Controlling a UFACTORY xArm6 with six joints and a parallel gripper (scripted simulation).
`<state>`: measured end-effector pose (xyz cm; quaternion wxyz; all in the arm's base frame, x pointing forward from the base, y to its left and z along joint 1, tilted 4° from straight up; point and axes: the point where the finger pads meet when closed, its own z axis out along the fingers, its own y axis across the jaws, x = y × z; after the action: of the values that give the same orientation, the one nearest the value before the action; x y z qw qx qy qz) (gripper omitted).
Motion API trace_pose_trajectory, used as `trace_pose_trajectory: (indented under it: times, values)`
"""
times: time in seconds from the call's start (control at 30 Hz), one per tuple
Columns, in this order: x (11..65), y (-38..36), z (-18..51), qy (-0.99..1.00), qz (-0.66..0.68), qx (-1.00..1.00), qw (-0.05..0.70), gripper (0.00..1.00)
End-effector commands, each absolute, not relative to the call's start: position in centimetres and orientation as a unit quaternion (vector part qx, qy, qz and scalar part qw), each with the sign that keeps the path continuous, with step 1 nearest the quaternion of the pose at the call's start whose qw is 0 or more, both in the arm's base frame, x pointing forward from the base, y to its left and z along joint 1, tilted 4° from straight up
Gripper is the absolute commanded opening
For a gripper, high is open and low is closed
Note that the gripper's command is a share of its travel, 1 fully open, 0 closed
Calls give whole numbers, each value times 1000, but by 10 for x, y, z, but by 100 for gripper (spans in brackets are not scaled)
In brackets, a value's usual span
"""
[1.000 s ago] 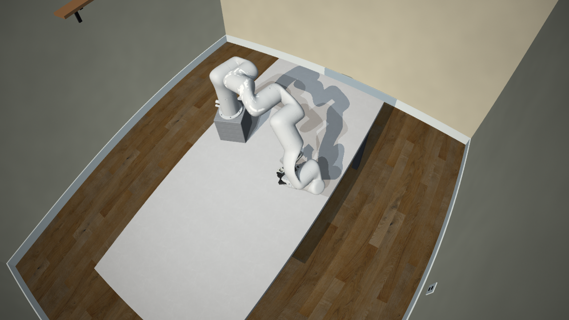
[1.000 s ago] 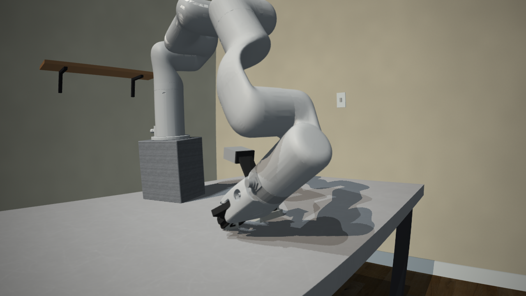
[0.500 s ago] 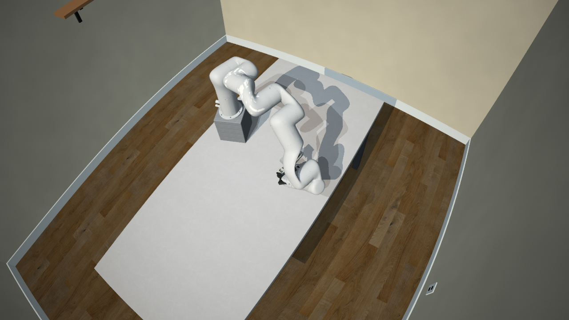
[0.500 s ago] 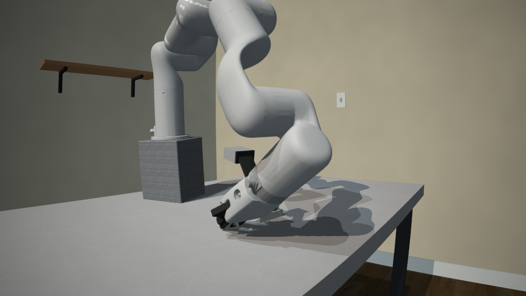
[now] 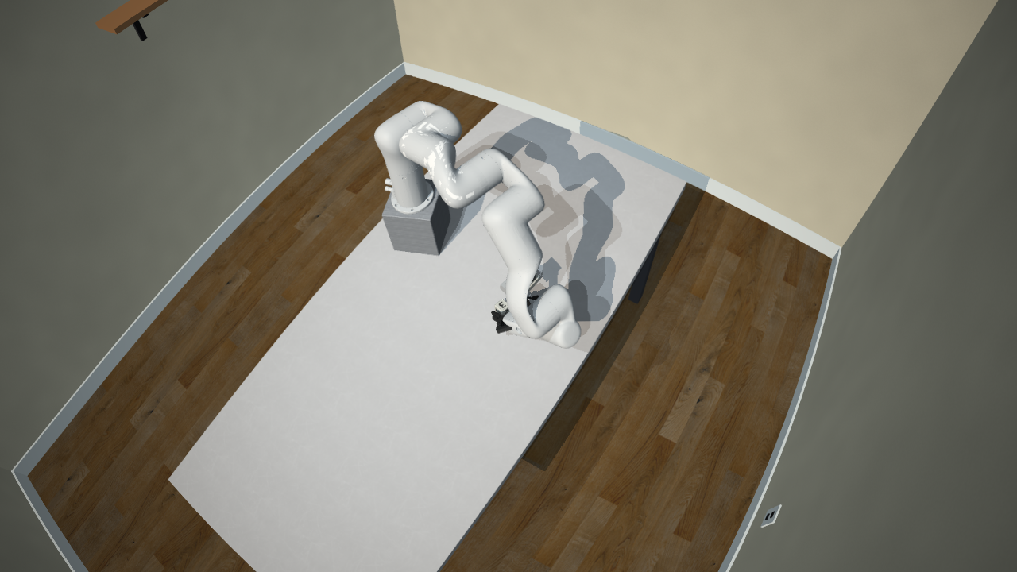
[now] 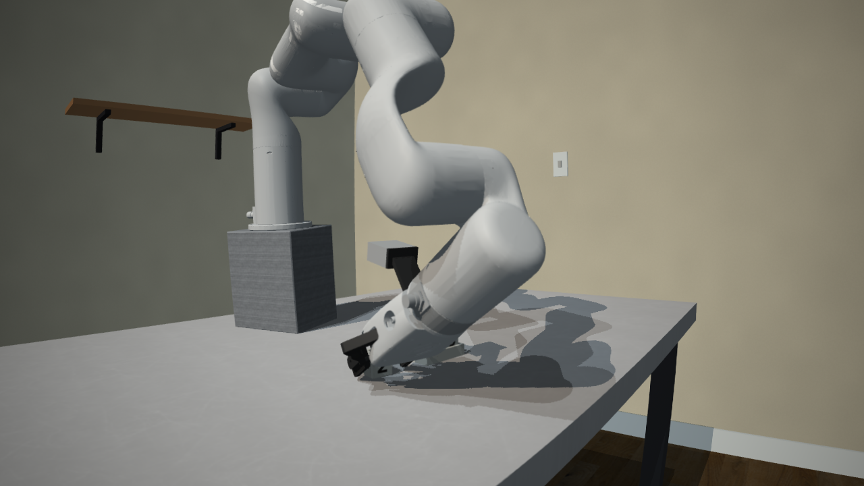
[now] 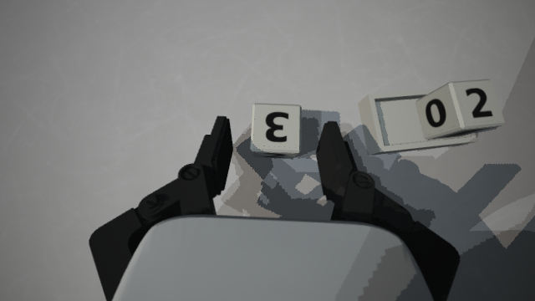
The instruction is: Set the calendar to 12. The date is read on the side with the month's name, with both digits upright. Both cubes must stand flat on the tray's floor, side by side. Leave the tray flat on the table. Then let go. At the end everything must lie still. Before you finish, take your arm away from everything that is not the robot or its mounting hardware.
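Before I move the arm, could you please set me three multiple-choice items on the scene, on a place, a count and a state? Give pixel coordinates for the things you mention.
1. Where is the cube showing a 3 (image 5: 501, 305) (image 6: 380, 370) (image 7: 276, 129)?
A) Inside the tray
B) On the wall shelf
C) Outside the tray (image 5: 537, 278) (image 6: 449, 352) (image 7: 418, 146)

2. How many digits are readable in the wrist view?
A) Three
B) One
C) Five

3. How is the gripper (image 5: 512, 307) (image 6: 380, 366) (image 7: 275, 135)?
A) Shut on nothing
B) Open
C) Shut on a cube

1: C, the wrist view shows table between it and the tray.
2: A, a 3, a 0 and a 2 appear.
3: B, gaps show on both sides of the cube.

You can see the jaws (image 5: 512, 307) (image 6: 380, 369) have opened a bit wider than they were half a second ago. Look at the finger nearest you in the side view: its black tip (image 6: 358, 366) has swung out a little, away from the other one.
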<state>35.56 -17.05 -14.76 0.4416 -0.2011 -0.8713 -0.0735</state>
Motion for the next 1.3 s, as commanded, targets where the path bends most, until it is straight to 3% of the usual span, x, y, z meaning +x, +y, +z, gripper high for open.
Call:
trace_pose_trajectory:
  times: [0.0,0.57,1.27]
  values:
    - [357,-171,-146,-872,-73,-201,440,71]
    - [357,-171,-142,-872,-73,-201,440,71]
    - [356,-167,-85,-872,-73,-201,440,71]
